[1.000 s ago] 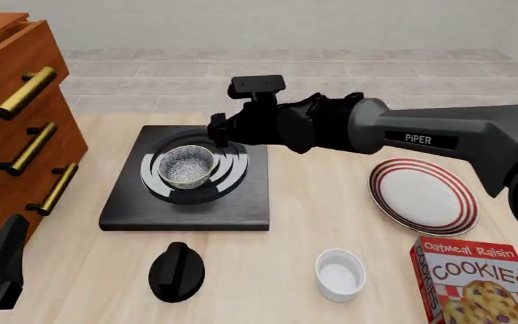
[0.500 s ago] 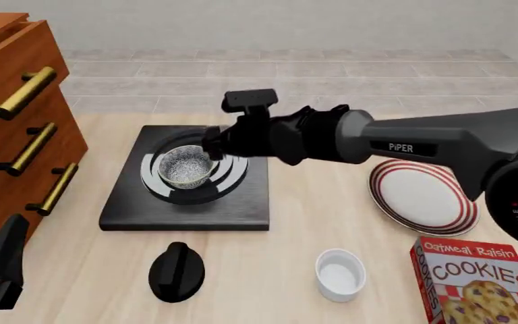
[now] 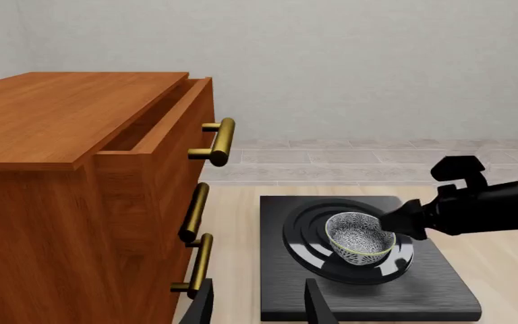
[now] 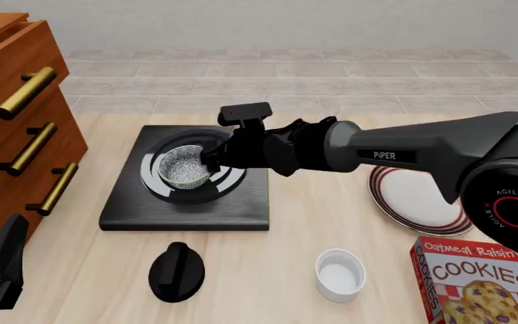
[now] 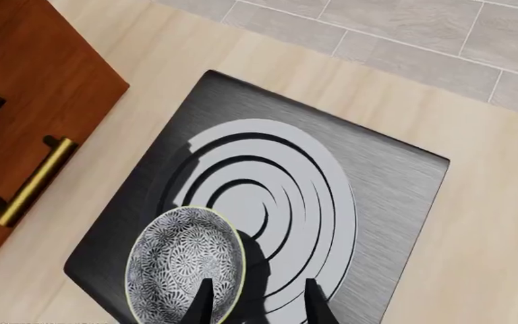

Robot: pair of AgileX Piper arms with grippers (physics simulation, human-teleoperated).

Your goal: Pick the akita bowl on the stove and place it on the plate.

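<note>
The akita bowl (image 4: 184,167), speckled grey-white inside and out, sits upright on the rings of the black stove (image 4: 187,212). My right gripper (image 4: 212,159) is low at the bowl's right side. In the right wrist view it (image 5: 257,307) is open, one finger over the bowl (image 5: 184,273) and the other outside its rim, above the stove (image 5: 394,202). The red-striped plate (image 4: 425,206) lies to the right, partly behind my right arm. My left gripper (image 4: 3,260) waits open and empty at the front left, its wrist view showing the bowl (image 3: 360,236) and stove (image 3: 367,297).
A wooden dresser (image 4: 16,121) with brass handles stands along the left side, its top drawer slightly open. In front of the stove lies a black round knob (image 4: 176,271). A white ramekin (image 4: 340,273) and a cookies box (image 4: 479,283) stand at the front right.
My right gripper has dropped and shifted left, from above the stove's back right down to the bowl's rim. The bowl and the left arm have not moved.
</note>
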